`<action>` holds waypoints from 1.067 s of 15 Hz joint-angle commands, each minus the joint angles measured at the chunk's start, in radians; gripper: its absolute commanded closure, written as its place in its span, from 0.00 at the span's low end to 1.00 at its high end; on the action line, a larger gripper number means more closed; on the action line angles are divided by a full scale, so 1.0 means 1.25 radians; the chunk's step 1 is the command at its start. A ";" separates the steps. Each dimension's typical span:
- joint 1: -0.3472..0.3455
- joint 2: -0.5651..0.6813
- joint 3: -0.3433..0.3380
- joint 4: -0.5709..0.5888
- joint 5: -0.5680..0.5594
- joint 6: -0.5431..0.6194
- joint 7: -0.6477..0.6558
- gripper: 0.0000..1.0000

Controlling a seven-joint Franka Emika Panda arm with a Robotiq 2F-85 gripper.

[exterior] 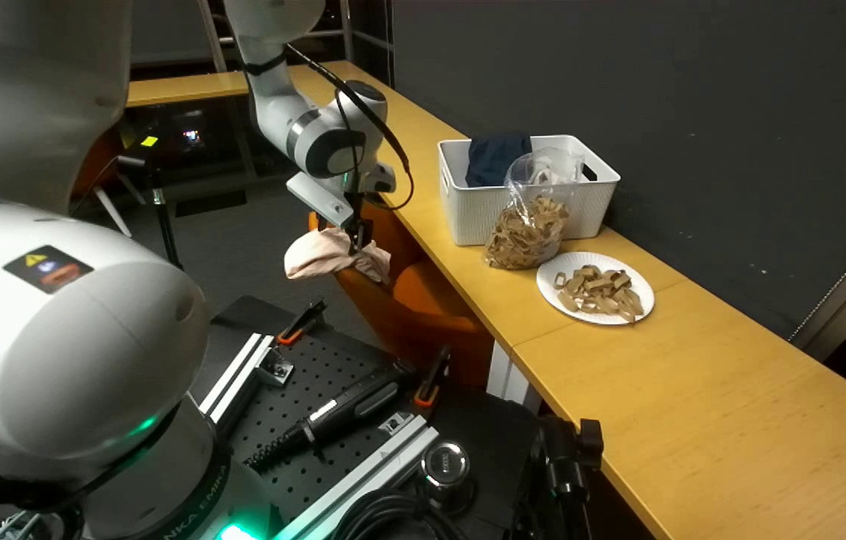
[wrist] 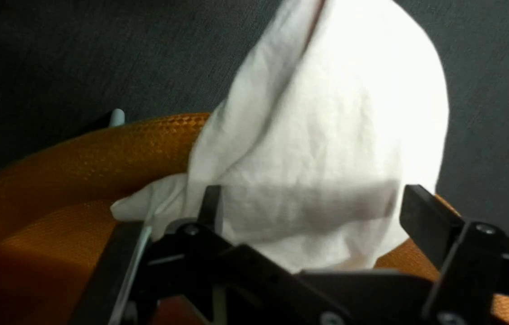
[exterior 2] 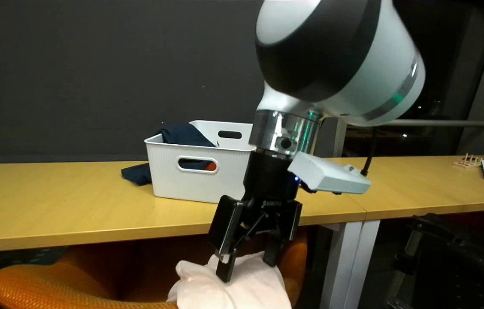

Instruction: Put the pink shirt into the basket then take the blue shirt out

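Observation:
The pale pink shirt (exterior: pixel 318 255) lies bunched over the rim of an orange chair (exterior: pixel 412 337). It also shows in an exterior view (exterior 2: pixel 242 294) and fills the middle of the wrist view (wrist: pixel 326 117). My gripper (exterior 2: pixel 248 267) is open and points down at the shirt. In the wrist view its fingers (wrist: pixel 313 203) stand wide apart with shirt cloth between them. The white basket (exterior: pixel 468 214) stands on the table and also shows in an exterior view (exterior 2: pixel 199 184). The dark blue shirt (exterior: pixel 496 159) is in the basket; in an exterior view (exterior 2: pixel 186 135) it hangs over the rim.
A clear bag of brown paper strips (exterior: pixel 524 238) stands against the basket. A white plate (exterior: pixel 552 294) with more strips is beside it. The table edge (exterior 2: pixel 96 235) runs above the chair. A black cart (exterior: pixel 303 397) with clamps and tools stands by the robot base.

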 commanded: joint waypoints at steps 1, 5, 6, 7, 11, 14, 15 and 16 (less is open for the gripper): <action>-0.014 0.067 0.010 0.069 -0.051 -0.029 0.039 0.00; -0.020 0.083 0.020 0.091 -0.069 -0.025 0.051 0.42; -0.019 0.076 0.023 0.090 -0.069 -0.023 0.055 0.51; -0.019 0.071 0.025 0.089 -0.071 -0.023 0.059 0.58; -0.013 0.058 0.023 0.090 -0.073 -0.030 0.084 0.88; -0.011 0.055 0.018 0.099 -0.078 -0.037 0.097 1.00; -0.012 0.053 0.016 0.102 -0.079 -0.041 0.100 1.00; -0.010 0.047 0.009 0.109 -0.087 -0.046 0.107 0.98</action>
